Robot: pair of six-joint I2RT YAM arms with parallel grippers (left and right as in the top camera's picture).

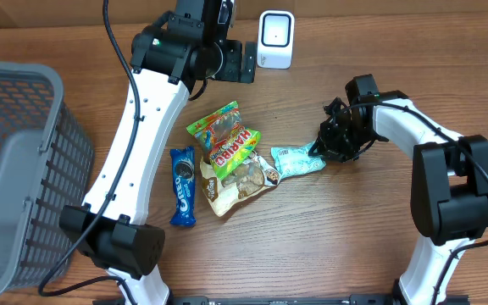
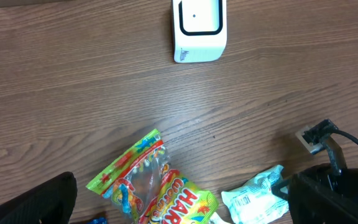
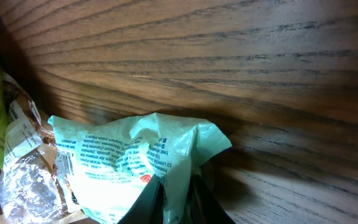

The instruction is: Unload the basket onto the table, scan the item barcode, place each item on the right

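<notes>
Step in hand: pick-up for the scan. The right hand (image 1: 322, 146) is closed on the right end of the mint-green snack packet (image 1: 299, 161). The packet lies flat on the desk (image 1: 354, 246), a little right of centre. Its left end touches the clear cookie bag (image 1: 246, 180) in the snack pile. It is not lifted yet, as far as I can judge.

The left hand (image 1: 249, 62) is wide open and holds nothing. It hovers near the far edge, just beside the white barcode scanner (image 1: 275, 38).

Next move, my judgement: lift the packet clear of the pile without dragging the cookie bag. Carry it toward the far edge and turn the barcode face to the scanner window. The pinch is only on a thin crinkly edge, so the packet may droop or slip.

Views:
- The overhead view alone gives the full layout. The Haribo bag (image 1: 225, 134) sits on top of the pile and the Oreo pack (image 1: 182, 186) lies left of it. The grey basket (image 1: 15, 161) stands at the left edge.
- The right wrist view alone shows the grip itself. Dark fingertips (image 3: 194, 199) pinch a fold of the packet, whose printed small text faces up. I can't pick out a barcode there.
- The left wrist view shows the scanner's dark window frame face-on, with bare desk between it and the pile.
</notes>
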